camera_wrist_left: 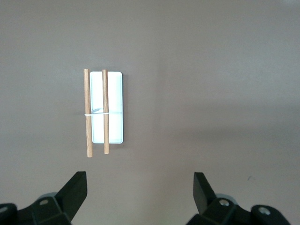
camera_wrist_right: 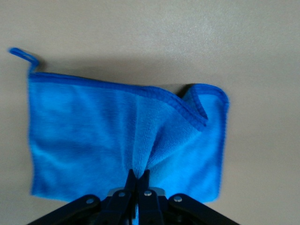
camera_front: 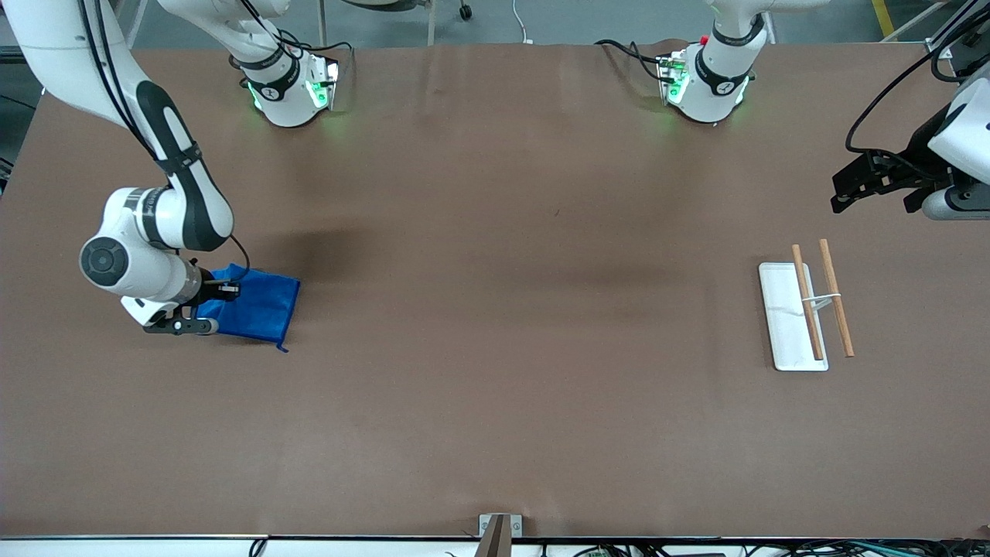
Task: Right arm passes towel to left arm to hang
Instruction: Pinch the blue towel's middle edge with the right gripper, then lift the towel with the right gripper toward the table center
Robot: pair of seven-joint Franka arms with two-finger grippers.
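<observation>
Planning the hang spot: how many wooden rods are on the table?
2. Both thin brown wooden rods are side by side toward the left arm's end: both held up above the flat white rectangular base by a white support.

The brown table (camera_front: 495, 309) carries few things. A blue towel (camera_front: 259, 308) lies on it toward the right arm's end, directly under the right gripper (camera_wrist_right: 137, 180), whose fingers are pinched together on a raised fold of the cloth; its corner loop (camera_wrist_right: 23, 55) rests flat on the surface. Toward the left arm's end a rack's white base (camera_front: 785, 325) lies on the table below the left gripper (camera_wrist_left: 140, 187), with two wooden rods (camera_front: 837, 298) held above it by a white bracket.
</observation>
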